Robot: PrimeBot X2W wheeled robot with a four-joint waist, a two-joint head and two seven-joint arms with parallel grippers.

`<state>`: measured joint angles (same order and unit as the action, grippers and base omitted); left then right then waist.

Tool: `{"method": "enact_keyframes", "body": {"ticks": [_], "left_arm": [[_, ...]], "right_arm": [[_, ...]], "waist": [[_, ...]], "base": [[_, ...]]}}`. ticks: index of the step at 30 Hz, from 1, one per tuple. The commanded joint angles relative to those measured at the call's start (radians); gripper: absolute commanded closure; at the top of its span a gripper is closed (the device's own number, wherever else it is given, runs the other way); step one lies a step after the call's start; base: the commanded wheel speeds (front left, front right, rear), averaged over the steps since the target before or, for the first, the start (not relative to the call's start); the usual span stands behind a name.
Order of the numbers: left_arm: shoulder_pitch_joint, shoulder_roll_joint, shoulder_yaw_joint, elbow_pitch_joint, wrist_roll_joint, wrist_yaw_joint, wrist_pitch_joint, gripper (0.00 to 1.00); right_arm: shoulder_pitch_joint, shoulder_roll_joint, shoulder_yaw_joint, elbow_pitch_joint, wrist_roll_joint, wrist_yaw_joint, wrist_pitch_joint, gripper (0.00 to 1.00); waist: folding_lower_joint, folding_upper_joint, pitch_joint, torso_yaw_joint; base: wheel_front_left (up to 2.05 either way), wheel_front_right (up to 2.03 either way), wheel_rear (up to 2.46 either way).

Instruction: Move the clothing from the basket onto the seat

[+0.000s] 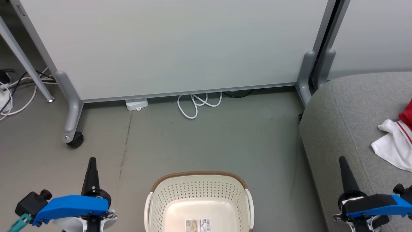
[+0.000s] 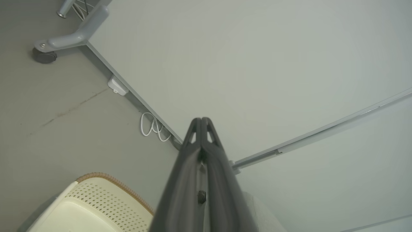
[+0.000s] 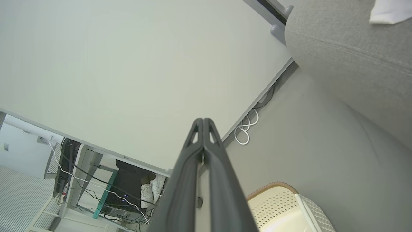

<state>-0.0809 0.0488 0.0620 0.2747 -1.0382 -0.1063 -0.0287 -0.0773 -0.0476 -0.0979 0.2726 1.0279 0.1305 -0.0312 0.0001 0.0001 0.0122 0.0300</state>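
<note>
The off-white perforated basket [image 1: 199, 201] with a brown rim stands on the floor at the bottom centre, holding nothing but a label on its floor; it also shows as the basket [image 2: 96, 206] and the basket [image 3: 286, 206]. The grey seat [image 1: 351, 129] fills the right side, also the seat [image 3: 351, 48]. Red and white clothing [image 1: 397, 141] lies on it at the right edge, a white piece of clothing [image 3: 389, 13] in the right wrist view. My left gripper [image 1: 92, 160] is shut, left of the basket, seen as the left gripper [image 2: 201, 120]. My right gripper [image 1: 341, 158], shut, hangs over the seat's front edge, seen as the right gripper [image 3: 203, 120].
A pale partition panel [image 1: 173, 45] on grey castor legs [image 1: 72, 122] closes the back. A white cable coil [image 1: 198, 103] and a small white box [image 1: 136, 104] lie at its foot. More cables [image 1: 13, 87] trail at far left. Bare grey floor surrounds the basket.
</note>
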Motion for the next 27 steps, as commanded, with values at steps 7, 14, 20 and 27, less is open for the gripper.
{"method": "enact_keyframes", "body": {"ticks": [7,14,20,27], "left_arm": [[-0.026,0.002,0.013,-0.019,-0.086,0.001,0.02,1.0],[-0.028,0.002,0.019,-0.026,-0.158,0.002,0.039,1.0],[-0.03,0.002,0.024,-0.031,-0.216,0.002,0.054,1.0],[-0.032,0.002,0.031,-0.036,-0.279,0.003,0.071,1.0]], "right_arm": [[-0.028,-0.004,-0.004,-0.014,0.088,0.0,0.022,1.0],[-0.031,-0.004,-0.006,-0.015,0.161,0.0,0.041,1.0],[-0.035,-0.004,-0.008,-0.016,0.219,0.0,0.057,1.0],[-0.036,-0.004,-0.011,-0.016,0.284,0.0,0.073,1.0]], "waist": [[-0.0001,-0.0001,-0.001,-0.003],[-0.0001,-0.0001,-0.003,-0.006],[-0.0001,-0.0001,-0.004,-0.009],[-0.0001,-0.0001,-0.005,-0.012]], "base": [[0.0,0.0,0.0],[0.0,0.0,0.0],[0.0,0.0,0.0],[0.0,0.0,0.0]]}}
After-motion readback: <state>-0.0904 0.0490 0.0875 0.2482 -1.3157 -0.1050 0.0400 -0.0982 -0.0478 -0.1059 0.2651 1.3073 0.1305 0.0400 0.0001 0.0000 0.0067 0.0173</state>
